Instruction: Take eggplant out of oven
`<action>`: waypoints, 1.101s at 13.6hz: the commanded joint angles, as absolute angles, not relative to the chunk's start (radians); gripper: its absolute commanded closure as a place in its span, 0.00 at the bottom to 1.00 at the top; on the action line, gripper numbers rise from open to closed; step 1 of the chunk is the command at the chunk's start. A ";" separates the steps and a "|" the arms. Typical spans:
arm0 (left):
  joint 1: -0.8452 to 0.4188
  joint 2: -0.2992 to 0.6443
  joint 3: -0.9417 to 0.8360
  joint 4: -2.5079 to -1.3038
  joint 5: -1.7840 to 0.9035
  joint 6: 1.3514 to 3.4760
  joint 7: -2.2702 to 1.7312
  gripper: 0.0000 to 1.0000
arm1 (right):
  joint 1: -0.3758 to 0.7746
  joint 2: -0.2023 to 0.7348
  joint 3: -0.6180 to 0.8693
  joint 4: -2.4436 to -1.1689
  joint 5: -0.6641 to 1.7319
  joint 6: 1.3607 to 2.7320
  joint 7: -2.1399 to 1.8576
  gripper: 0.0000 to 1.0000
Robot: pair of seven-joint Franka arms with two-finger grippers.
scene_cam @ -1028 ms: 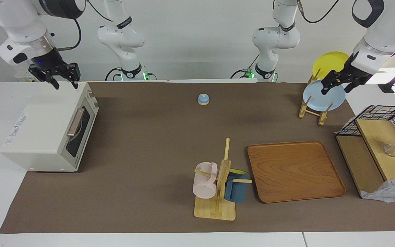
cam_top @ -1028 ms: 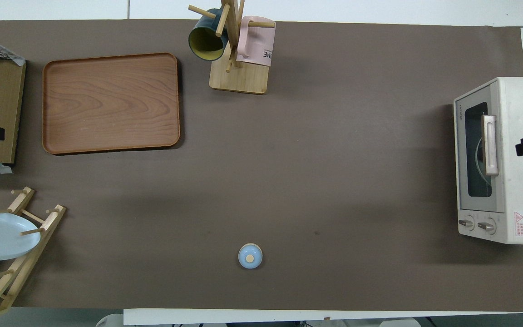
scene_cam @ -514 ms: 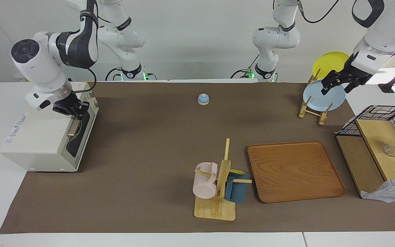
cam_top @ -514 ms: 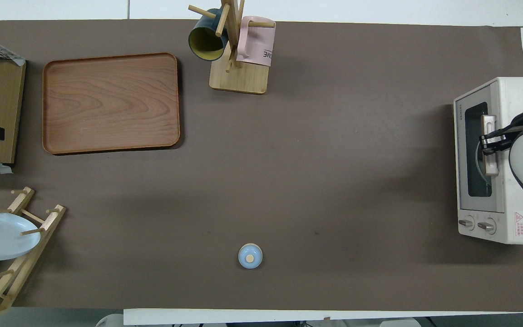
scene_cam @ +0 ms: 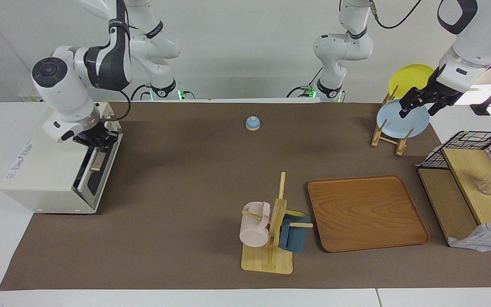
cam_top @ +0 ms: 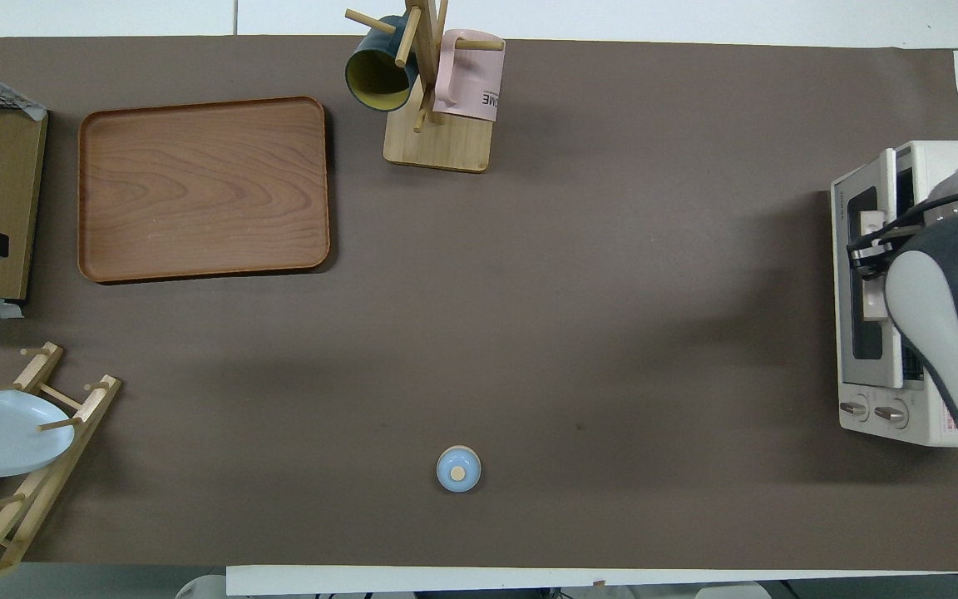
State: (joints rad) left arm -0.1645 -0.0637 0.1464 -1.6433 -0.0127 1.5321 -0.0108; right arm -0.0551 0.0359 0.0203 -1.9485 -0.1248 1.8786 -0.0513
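Observation:
The cream-white oven (scene_cam: 45, 170) stands at the right arm's end of the table; it also shows in the overhead view (cam_top: 936, 162). Its dark glass door (scene_cam: 96, 179) is ajar, tipped out at the top. My right gripper (scene_cam: 96, 143) is shut on the door's bar handle (scene_cam: 97, 162), as the overhead view (cam_top: 866, 254) also shows. The eggplant is hidden; nothing of it shows through the gap. My left gripper (scene_cam: 418, 104) hangs open and empty near the wire-basket shelf and waits.
A small blue knob-topped dome (scene_cam: 252, 123) sits mid-table near the robots. A mug tree (scene_cam: 271, 230) with a pink and a blue mug, a wooden tray (scene_cam: 367, 213), a plate rack (scene_cam: 392, 128) and a wire-basket shelf (scene_cam: 471, 179) stand toward the left arm's end.
My right gripper came down from above the oven onto the door handle, closed on it, and has pulled the door's top edge outward. The left arm has not moved.

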 commanded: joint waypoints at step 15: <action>-0.164 -0.084 0.146 -1.663 -0.011 1.532 -0.021 0.00 | 0.010 0.170 0.018 -1.870 -0.067 1.918 0.233 0.43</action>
